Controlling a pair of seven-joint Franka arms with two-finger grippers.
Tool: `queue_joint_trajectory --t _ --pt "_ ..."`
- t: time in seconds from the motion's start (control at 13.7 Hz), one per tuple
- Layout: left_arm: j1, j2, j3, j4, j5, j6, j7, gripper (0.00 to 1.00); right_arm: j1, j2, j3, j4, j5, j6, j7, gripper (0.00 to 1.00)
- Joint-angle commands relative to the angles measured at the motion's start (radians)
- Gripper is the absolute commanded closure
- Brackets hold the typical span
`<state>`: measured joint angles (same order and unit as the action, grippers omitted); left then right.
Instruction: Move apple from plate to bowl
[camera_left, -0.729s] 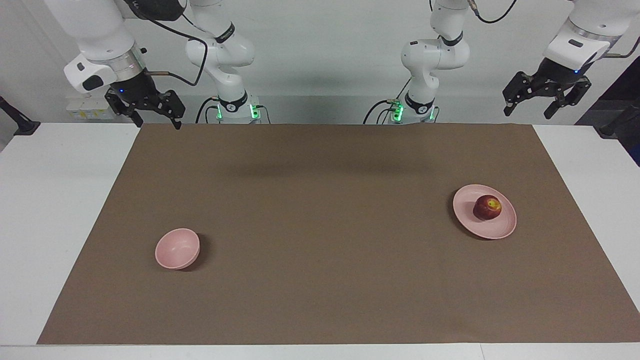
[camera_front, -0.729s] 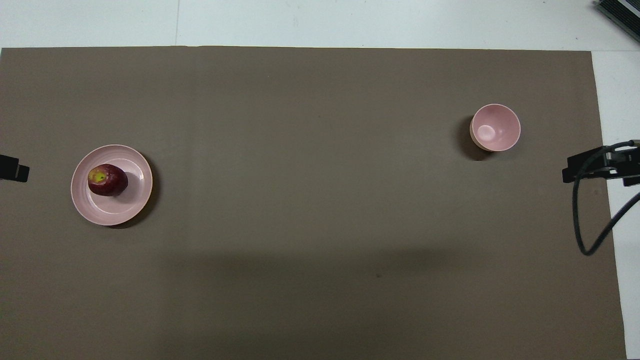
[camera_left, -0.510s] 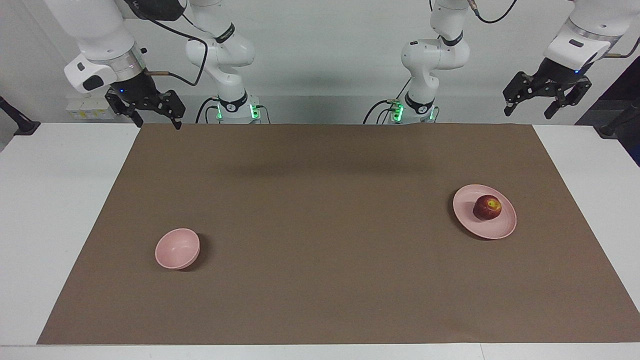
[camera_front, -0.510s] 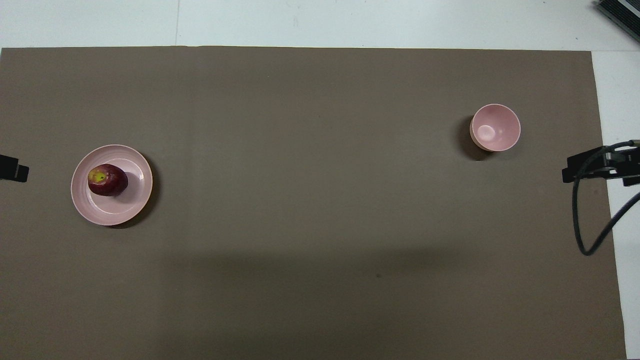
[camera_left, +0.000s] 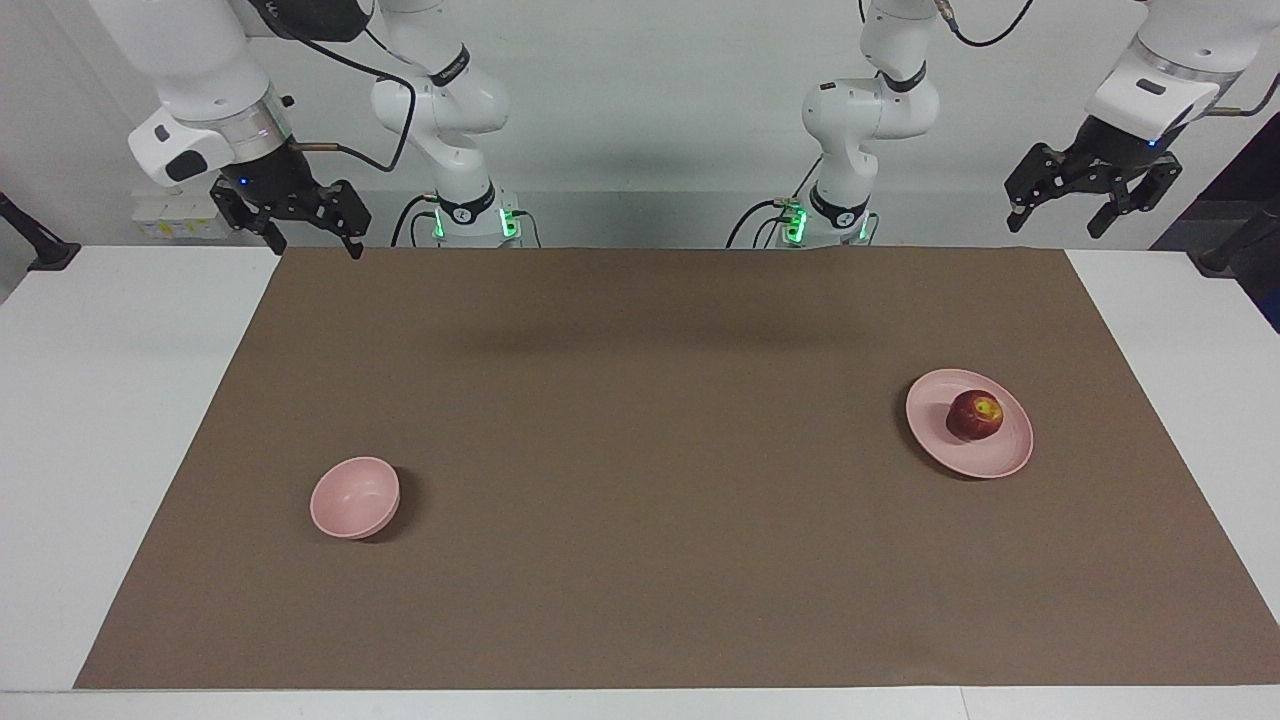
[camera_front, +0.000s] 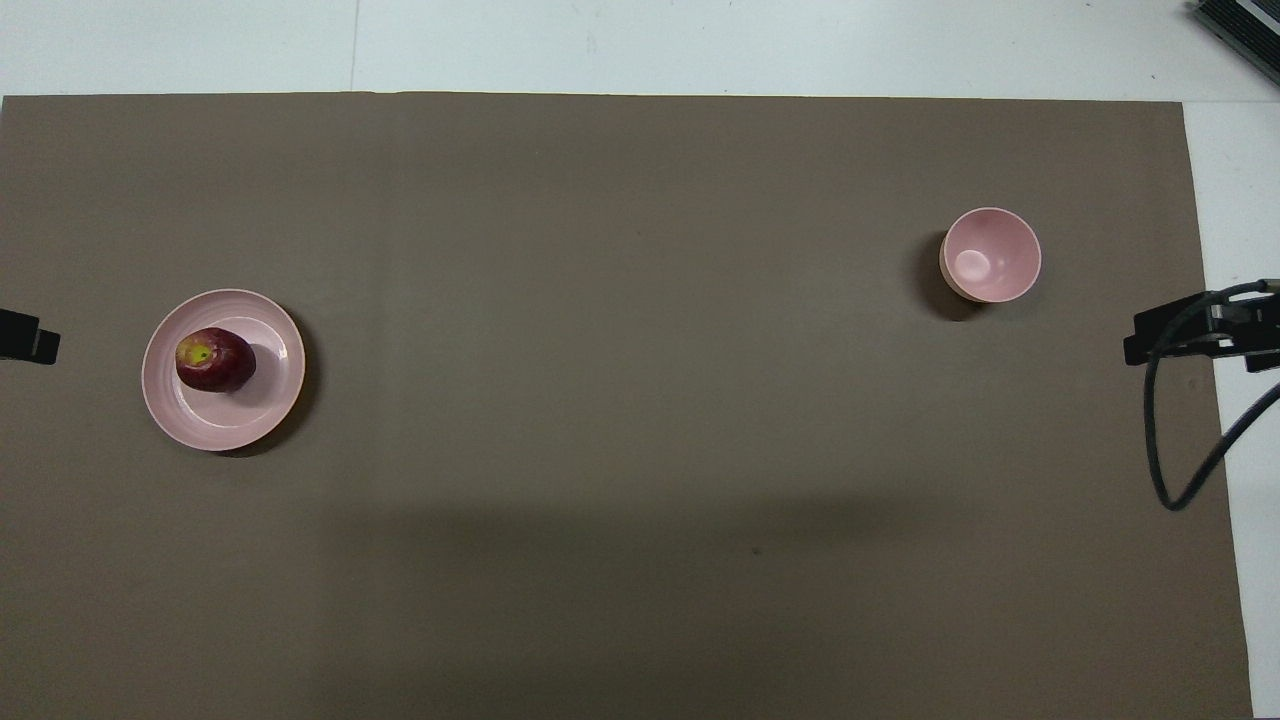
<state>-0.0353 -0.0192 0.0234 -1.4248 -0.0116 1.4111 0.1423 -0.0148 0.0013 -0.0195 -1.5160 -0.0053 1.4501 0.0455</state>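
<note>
**Apple on plate, both grippers raised at the table ends**

The dark red apple (camera_left: 975, 415) sat on the pale pink plate (camera_left: 1000, 462), stem patch up and off centre toward the rim nearer the left arm's end of the table. All places below are taken from that plate. The plate lay on the brown mat (camera_left: 640, 480) toward the left arm's end. The pink bowl (camera_left: 354, 497) stood upright and well apart from the plate, toward the right arm's end and slightly farther from the robots. The left gripper (camera_left: 1058, 222) hung in the air above the table edge at the plate's end, fingers spread apart and holding nothing. The right gripper (camera_left: 315, 243) hung above the mat's edge at the bowl's end, fingers likewise apart and holding nothing.
</note>
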Motion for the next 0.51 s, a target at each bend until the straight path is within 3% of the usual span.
queue_joint_trajectory --t 0.0,0.22,0.44 --pt "-0.001 -0.010 -0.008 0.003 -0.004 -0.018 -0.006 0.00 -0.001 0.008 0.006 0.019 0.005 -0.005 -0.006 0.00" --pt "-0.003 -0.011 -0.010 -0.006 -0.007 -0.008 -0.003 0.00 -0.001 0.006 0.006 0.014 0.005 -0.007 -0.007 0.00" --pt "-0.003 -0.047 -0.013 -0.087 -0.008 0.080 0.007 0.00 -0.001 0.005 0.006 0.014 0.007 -0.005 -0.007 0.00"
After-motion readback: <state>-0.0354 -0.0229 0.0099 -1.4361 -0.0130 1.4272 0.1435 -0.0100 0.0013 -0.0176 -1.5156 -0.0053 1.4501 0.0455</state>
